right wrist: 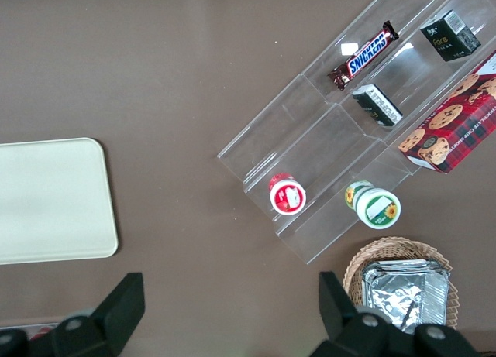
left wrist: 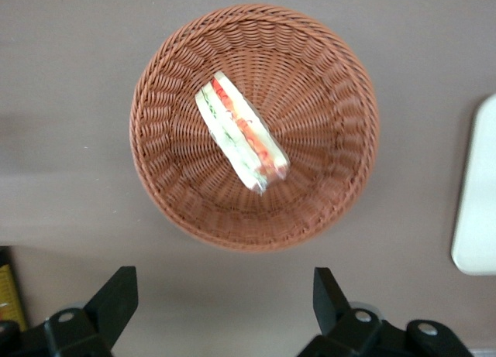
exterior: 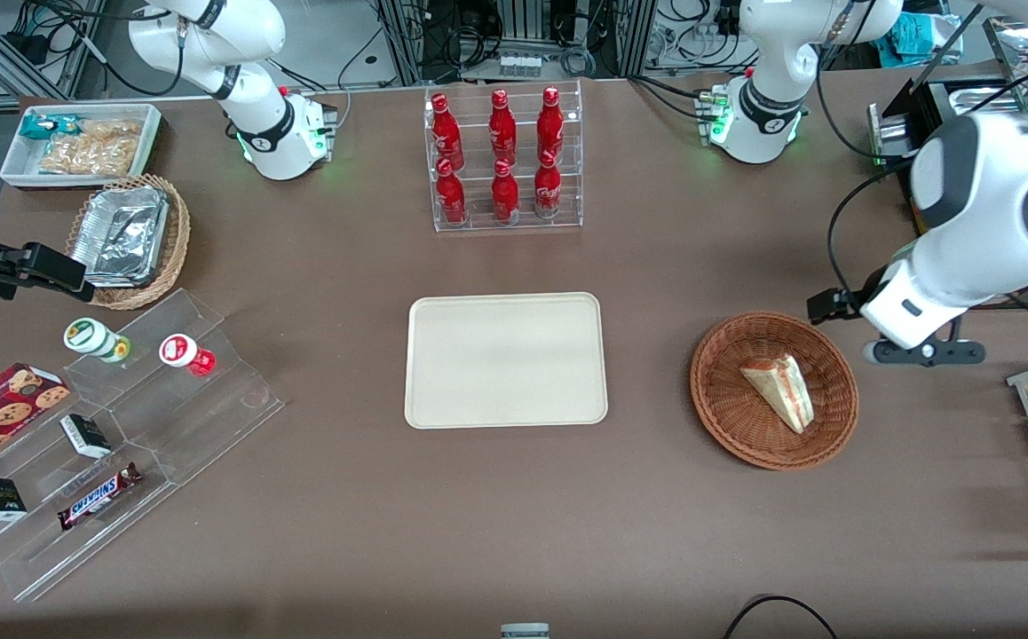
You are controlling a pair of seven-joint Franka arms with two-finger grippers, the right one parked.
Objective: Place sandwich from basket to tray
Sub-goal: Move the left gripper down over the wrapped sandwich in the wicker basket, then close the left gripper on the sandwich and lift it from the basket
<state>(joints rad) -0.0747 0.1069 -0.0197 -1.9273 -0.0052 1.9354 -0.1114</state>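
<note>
The sandwich [exterior: 781, 390] lies on its side in the basket [exterior: 727, 413], which stands apart from the bare tray [exterior: 506, 359] on the counter [exterior: 514, 515]. The gripper [left wrist: 225, 303], fingers spread wide and holding nothing, hangs apparently above the basket's rim toward the working arm's end.

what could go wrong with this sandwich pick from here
Two risks, both judgement. The sandwich lies slanted in the basket, so the open gripper, hovering high above the basket's rim, may close across its long axis and squash it or lose grip. The basket is shallow and light-looking, so a finger catching the woven rim could drag or tip it toward the tray.
</note>
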